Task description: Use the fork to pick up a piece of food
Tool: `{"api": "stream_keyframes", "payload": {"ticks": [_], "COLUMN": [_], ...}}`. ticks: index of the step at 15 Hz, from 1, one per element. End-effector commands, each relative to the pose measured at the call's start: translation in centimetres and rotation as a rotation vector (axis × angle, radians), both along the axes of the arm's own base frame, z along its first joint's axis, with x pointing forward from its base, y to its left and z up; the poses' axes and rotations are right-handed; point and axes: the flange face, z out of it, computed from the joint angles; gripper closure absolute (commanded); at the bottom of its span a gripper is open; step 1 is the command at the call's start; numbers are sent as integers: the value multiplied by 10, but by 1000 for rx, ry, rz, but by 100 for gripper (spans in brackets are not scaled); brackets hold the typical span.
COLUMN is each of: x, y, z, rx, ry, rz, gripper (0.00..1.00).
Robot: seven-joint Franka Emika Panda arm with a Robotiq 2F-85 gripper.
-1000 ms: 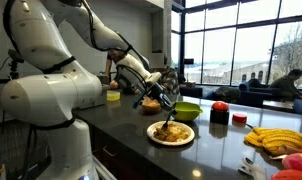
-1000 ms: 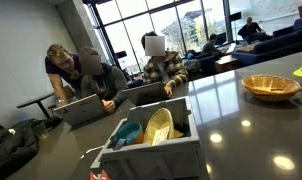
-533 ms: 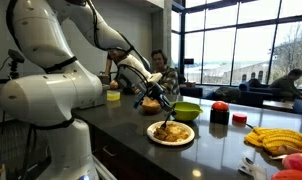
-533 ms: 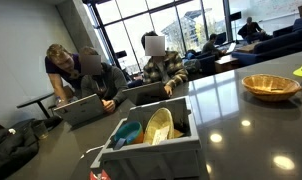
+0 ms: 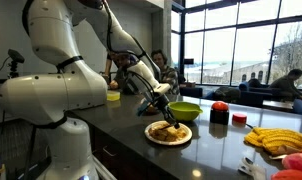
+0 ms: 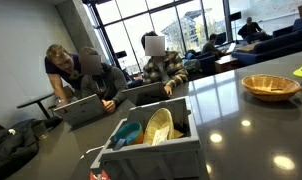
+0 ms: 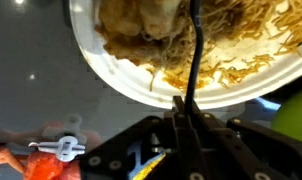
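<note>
Over the white plate (image 7: 109, 72), in the wrist view, one dark fork (image 7: 196, 55) lies with its long axis straight up the picture. Its handle is clamped between the closed fingers of the end effector (image 7: 181, 118) at the bottom. Its far end points across pale shreds (image 7: 246, 55), just beside a golden-brown piece of food (image 7: 141, 18). A sliver of a green bowl (image 7: 297, 110) shows at the right edge.

In an exterior view, the arm (image 5: 61, 45) leans over the dark counter (image 5: 216, 150). The end effector (image 5: 159, 104) hangs just above the single plate (image 5: 168, 133), and the fork is too thin to make out there. Half a second earlier the arm's white upper links stood farther from the plate and the end effector higher. One green bowl (image 5: 184, 111), one red-and-black container (image 5: 220, 112) and one bunch of bananas (image 5: 274, 139) stand along the counter.

In an exterior view of another stretch of counter, nothing has changed: one tan bowl (image 6: 270, 86), one grey rack (image 6: 151, 148) and three people (image 6: 91, 75) at laptops.
</note>
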Motion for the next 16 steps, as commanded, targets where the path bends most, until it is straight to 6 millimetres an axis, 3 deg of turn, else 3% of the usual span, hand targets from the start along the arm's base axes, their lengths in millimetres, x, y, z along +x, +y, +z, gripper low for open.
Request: {"api": "stream_keyframes", "payload": {"ticks": [1,4,6,8,11,16], "x": [-19,2,30,46,51,37], "y": [-2,-9,-8,-6,-7,-9], "z": [-30,-23,3,31,63,90], "rx": [77,87,68,15,-56,-132], "ry": [79,10,-86,-144,-194,-247], "rz": [-10,-37,-13,12,39,38], "gripper": [99,99,99,99,99,99]}}
